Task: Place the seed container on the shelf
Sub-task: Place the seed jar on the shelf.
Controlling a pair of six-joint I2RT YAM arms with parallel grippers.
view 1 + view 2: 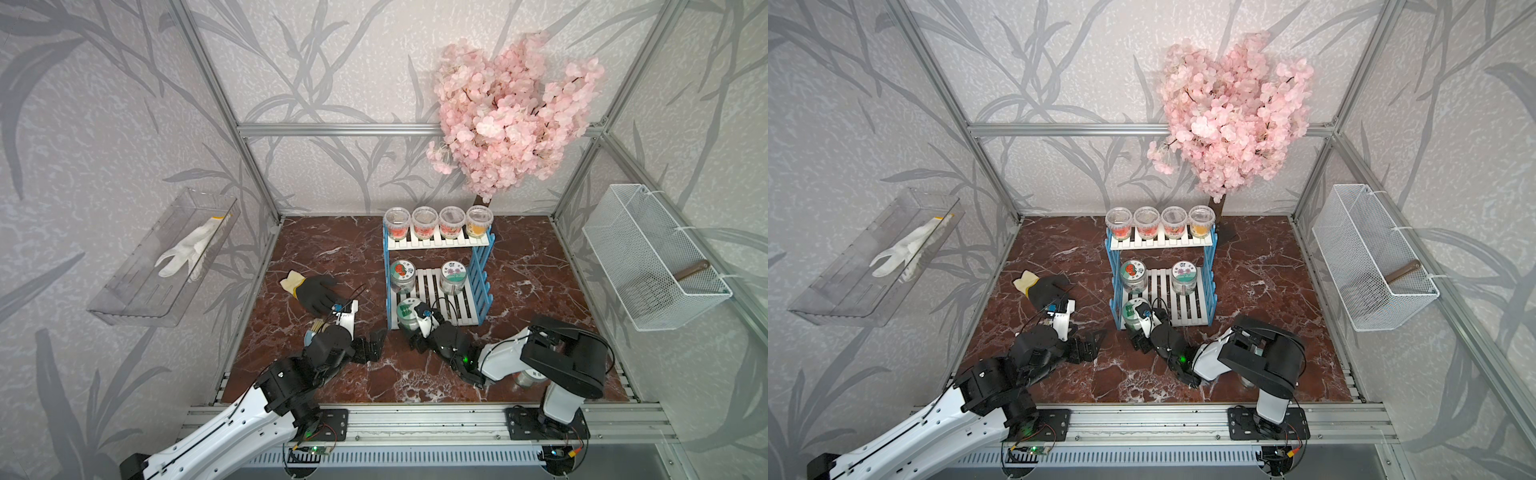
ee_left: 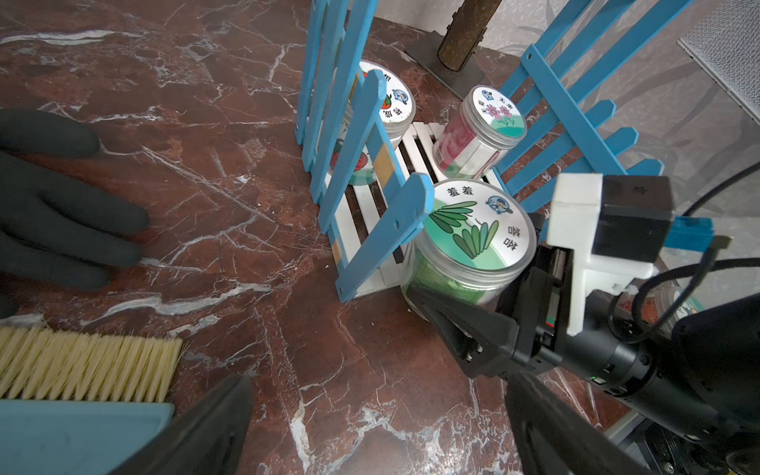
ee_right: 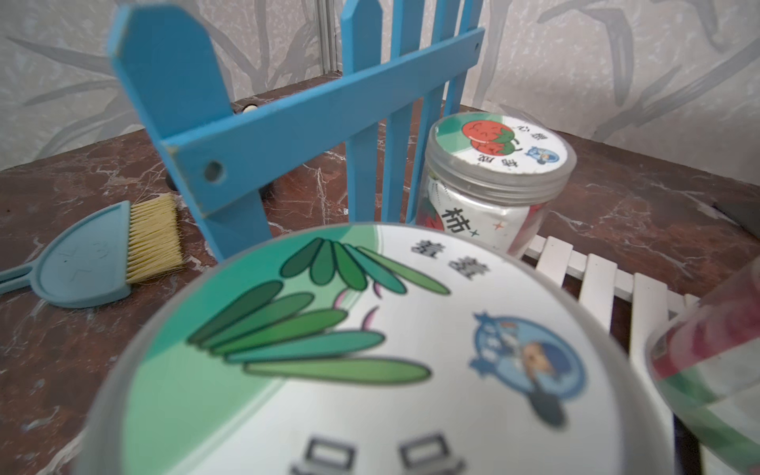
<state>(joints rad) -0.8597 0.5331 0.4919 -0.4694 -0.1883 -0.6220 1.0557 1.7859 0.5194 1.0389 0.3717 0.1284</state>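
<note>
1. Red-brown marble tabletop (image 1: pixel 332 249), leaf-print walls, aluminium framing all round.
2. Your right arm is folded low with its elbow raised and its forearm angled toward the shelf (image 1: pixel 482 274). The right gripper (image 1: pixel 412 328) has its jaws partway closed around the body of the seed container (image 1: pixel 406 312), the jar with the green-leaf lid.
3. That jar sits at the front edge of the lower slatted board, just beside the blue side frame nearer your left arm. You cannot tell whether its base rests on the board or on the marble.
4. Your left arm reaches in low from the near rail. The left gripper (image 1: pixel 370 347) has its jaws spread wide, holds nothing, and points toward the shelf without reaching it.
5. The left wrist view shows one black finger (image 2: pixel 460 329) pressed along the jar's side; in both top views the wrist camera hides this. The right wrist view is mostly blurred lid (image 3: pixel 370 349), with no fingers showing.
6. A tomato-lid jar (image 1: pixel 402 274) and a flower-lid jar (image 1: pixel 453 276) stand further back on the same board. Four clear cups (image 1: pixel 438 222) line the top board.
7. A black glove (image 1: pixel 318 293) and a brush (image 2: pixel 82 366) lie beside your left arm, and a blossom tree (image 1: pixel 511 116) stands behind the shelf.
</note>
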